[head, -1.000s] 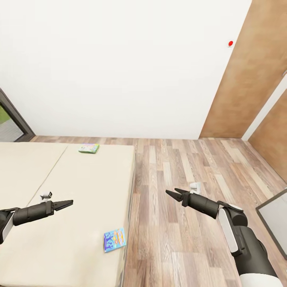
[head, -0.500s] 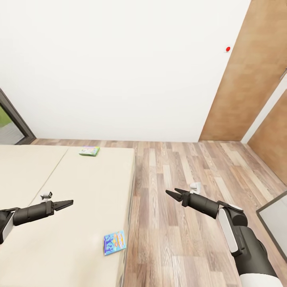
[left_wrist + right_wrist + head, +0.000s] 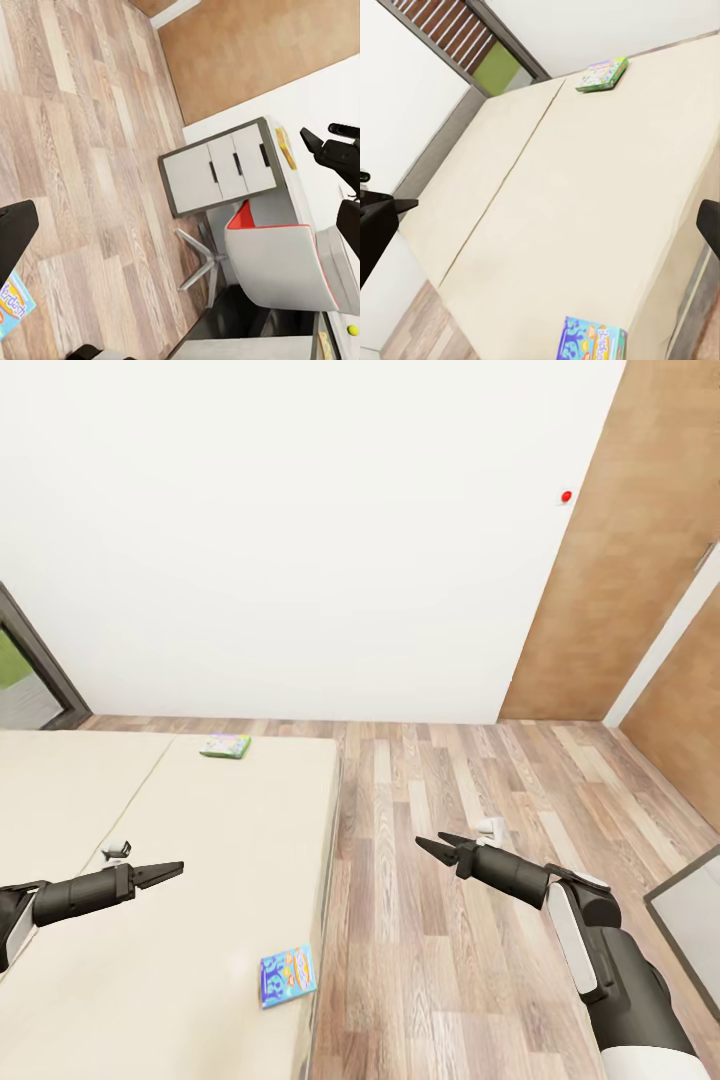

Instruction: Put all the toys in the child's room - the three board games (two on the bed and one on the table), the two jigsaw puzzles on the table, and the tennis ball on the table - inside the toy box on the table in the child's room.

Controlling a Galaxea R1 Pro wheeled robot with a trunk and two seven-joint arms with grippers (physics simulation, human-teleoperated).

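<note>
Bed point(image 3: 200, 840): beige mattress, occupying the lower left of the head view; a seam ran lengthwise down it.

Blue board game point(image 3: 288, 975): lay flat on the mattress just beside its near right edge. Also seen in the right wrist view point(image 3: 592, 339) and, partly, at the border of the left wrist view point(image 3: 10, 307).

Green-edged board game point(image 3: 225, 745): lay flat at the far end of the mattress, near the wall, well apart from the blue one. Also seen in the right wrist view point(image 3: 602, 74).

Left pincer point(image 3: 165, 873): hung above the mattress, fingers wide apart, open, nothing between them. Apart from both board games.

Right pincer point(image 3: 440, 847): hung above the wood plank floor point(image 3: 450, 800) to the right of the bed, jaws parted a little, empty.

Small white object point(image 3: 490, 825): part of the robot's right wrist, beside the pincer.

Counter point(image 3: 315, 150): pale top, seen in the left wrist view, with a yellow-green tennis ball point(image 3: 352, 329) on it at the picture's border.

Drawer unit point(image 3: 217, 169): grey, three fronts, beside the counter.

Chair point(image 3: 281, 262): grey back with red lining, on a metal star base.

Wall point(image 3: 300, 530): white, with brown wood panelling point(image 3: 630, 560) at right.
</note>
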